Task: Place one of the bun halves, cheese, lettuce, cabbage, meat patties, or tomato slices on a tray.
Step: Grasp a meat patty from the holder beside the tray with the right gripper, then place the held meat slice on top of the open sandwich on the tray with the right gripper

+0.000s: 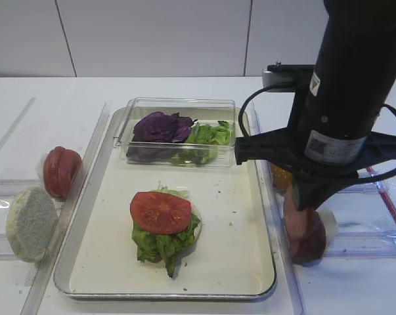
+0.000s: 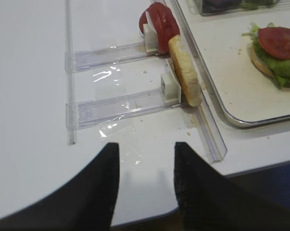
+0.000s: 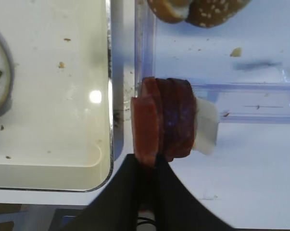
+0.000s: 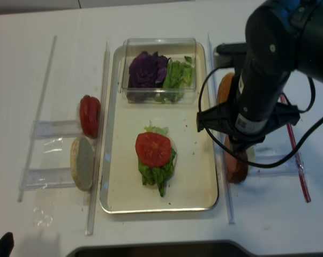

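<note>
Several meat patties (image 3: 176,118) stand on edge in a clear rack to the right of the tray (image 1: 240,216). My right gripper (image 3: 147,161) is shut on the patty nearest the tray (image 3: 145,127), which sits a little out of line with the others. On the tray lies a stack of lettuce (image 1: 163,244) topped by a tomato slice (image 1: 160,211). Sesame bun halves (image 3: 197,9) stand beyond the patties. More tomato slices (image 2: 160,20) and a bun half (image 2: 185,72) stand in racks left of the tray. My left gripper (image 2: 147,147) hovers open over bare table, holding nothing.
A clear plastic box (image 1: 178,131) at the tray's far end holds purple cabbage (image 1: 159,126) and lettuce (image 1: 209,134). Clear plastic rails (image 2: 70,72) run along both sides of the tray. The right arm's black body (image 1: 345,98) hides part of the right rack.
</note>
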